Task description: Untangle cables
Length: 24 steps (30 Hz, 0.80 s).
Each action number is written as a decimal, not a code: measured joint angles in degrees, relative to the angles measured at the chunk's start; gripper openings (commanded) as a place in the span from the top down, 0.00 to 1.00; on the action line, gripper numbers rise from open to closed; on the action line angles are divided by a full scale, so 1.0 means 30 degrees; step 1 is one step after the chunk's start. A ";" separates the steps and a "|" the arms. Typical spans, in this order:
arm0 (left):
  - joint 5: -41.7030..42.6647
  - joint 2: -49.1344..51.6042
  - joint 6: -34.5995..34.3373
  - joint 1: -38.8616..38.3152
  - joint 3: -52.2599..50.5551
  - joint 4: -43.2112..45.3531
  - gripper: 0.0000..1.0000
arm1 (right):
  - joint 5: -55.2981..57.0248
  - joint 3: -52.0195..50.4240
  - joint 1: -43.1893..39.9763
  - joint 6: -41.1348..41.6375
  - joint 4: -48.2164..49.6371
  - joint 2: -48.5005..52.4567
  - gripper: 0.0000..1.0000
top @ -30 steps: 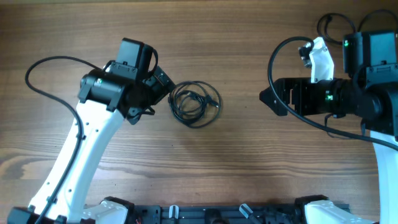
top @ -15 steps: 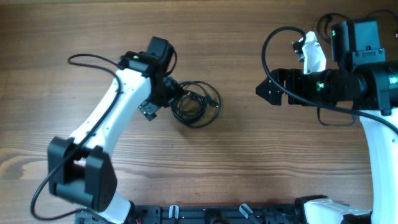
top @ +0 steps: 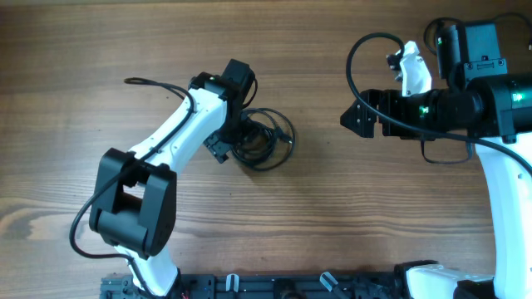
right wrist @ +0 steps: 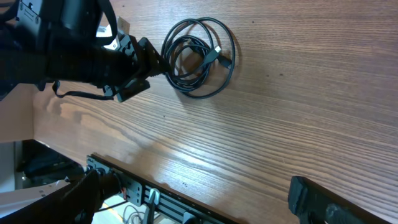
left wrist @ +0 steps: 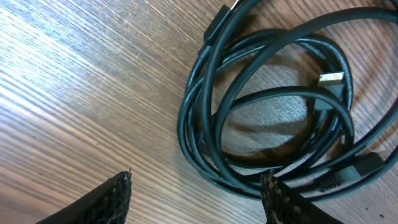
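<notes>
The cables (top: 266, 137) are thin black cords with small plug ends, looped together in one small bundle on the wooden table. My left gripper (top: 232, 138) is open at the bundle's left edge. In the left wrist view the cables (left wrist: 273, 106) fill the upper right, and the left gripper's (left wrist: 199, 186) right fingertip reaches the lowest loops while its left fingertip is over bare wood. My right gripper (top: 352, 121) is open and empty, well to the right of the bundle. The right wrist view shows the cables (right wrist: 199, 56) far off, beyond the right gripper (right wrist: 199, 199).
The table's front edge with a black rail (right wrist: 161, 196) lies below. Thick black robot wires (top: 158, 83) loop near the right arm (top: 366, 66) and over the left arm. Another black loop (top: 434, 33) shows at the top right corner, partly hidden.
My left arm has swung right and its gripper has moved up to the bundle's left edge. My right arm has shifted slightly left. The cables have not moved.
</notes>
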 measured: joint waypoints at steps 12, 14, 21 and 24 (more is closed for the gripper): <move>0.0073 0.0022 -0.0670 0.0000 -0.1865 0.1494 0.55 | 0.0000 0.0000 0.0000 0.0000 0.0000 0.0000 0.00; 0.0066 0.0022 -0.0765 0.0000 -0.1887 0.1894 0.55 | 0.0000 0.0000 0.0000 0.0000 0.0000 0.0000 0.00; 0.0073 0.0022 -0.0838 0.0000 -0.1923 0.3053 0.48 | 0.0007 0.0000 0.0000 0.0000 0.0080 0.0000 0.00; 0.0073 0.0022 -0.0831 -0.0007 -0.1923 0.3432 0.53 | 0.0007 0.0000 0.0000 0.0000 0.0080 0.0000 0.00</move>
